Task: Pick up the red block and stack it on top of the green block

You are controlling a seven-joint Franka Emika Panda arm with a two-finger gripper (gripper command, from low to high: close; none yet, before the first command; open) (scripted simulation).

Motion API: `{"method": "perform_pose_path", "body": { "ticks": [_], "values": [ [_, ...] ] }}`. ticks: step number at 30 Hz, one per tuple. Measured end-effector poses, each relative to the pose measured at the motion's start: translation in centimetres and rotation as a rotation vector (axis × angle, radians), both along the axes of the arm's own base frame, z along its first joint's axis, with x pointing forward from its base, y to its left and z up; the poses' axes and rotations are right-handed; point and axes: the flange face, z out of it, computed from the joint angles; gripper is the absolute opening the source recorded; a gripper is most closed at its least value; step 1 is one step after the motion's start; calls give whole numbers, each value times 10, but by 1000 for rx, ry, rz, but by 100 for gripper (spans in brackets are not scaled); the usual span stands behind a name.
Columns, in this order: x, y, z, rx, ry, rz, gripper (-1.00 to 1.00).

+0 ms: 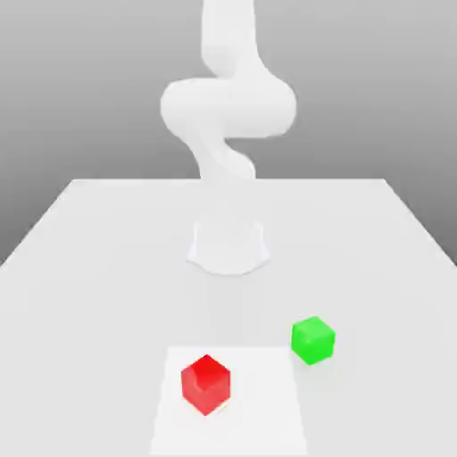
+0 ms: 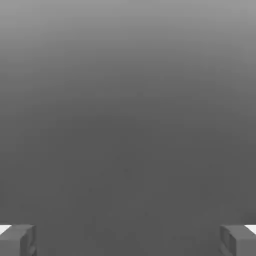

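On my exterior view I record the glossy red cube-shaped block [image 1: 206,385] on the flat white square [image 1: 259,419] upon the pale surface [image 1: 116,286]. The bright green cube-shaped block [image 1: 313,340] sits just beside that square, toward the exterior view's right and nearer the base of the smooth white arm [image 1: 228,107]. My hand view shows what the exterior view does not: the two fingertips of the hand [image 2: 128,241], standing wide apart with a plain grey backdrop between them. Condition of hand: released, grasping nothing. The red block lies apart from the hand.
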Motion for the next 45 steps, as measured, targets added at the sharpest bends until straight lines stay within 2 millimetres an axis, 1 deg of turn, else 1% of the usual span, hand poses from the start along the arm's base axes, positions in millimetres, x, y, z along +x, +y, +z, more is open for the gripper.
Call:
{"method": "perform_pose_path", "body": {
  "ticks": [2,5,7,10,12,15,17,20,22,26,27,32,33,34,36,39,40,41,42,43,44,45],
  "values": [
    [26,-4,-45,-36,71,61,0],
    [53,-8,-111,-84,171,152,0],
    [65,-10,-156,-114,235,212,0],
    [74,-12,-223,-155,332,308,0],
    [75,-14,-268,-180,395,372,0],
    [68,-17,-333,-215,490,471,0],
    [57,-19,-374,-235,552,539,0],
    [35,-24,-432,-262,646,642,0],
    [29,-25,-459,-270,670,672,0],
    [27,-26,-504,-272,678,681,0],
    [26,-26,-513,-272,679,681,-100],
    [26,-26,-513,-271,681,681,-100],
    [25,-26,-518,-270,681,681,-100],
    [26,-26,-514,-271,681,681,-100],
    [27,-26,-499,-272,680,682,-100],
    [26,-26,-468,-271,680,682,-100],
    [25,-22,-459,-270,679,686,-100],
    [20,2,-452,-277,675,723,-100],
    [13,17,-446,-276,672,735,-100],
    [4,36,-441,-278,670,754,-100],
    [-6,59,-436,-285,666,785,-100],
    [-17,74,-431,-288,665,798,-100]
  ]
}}
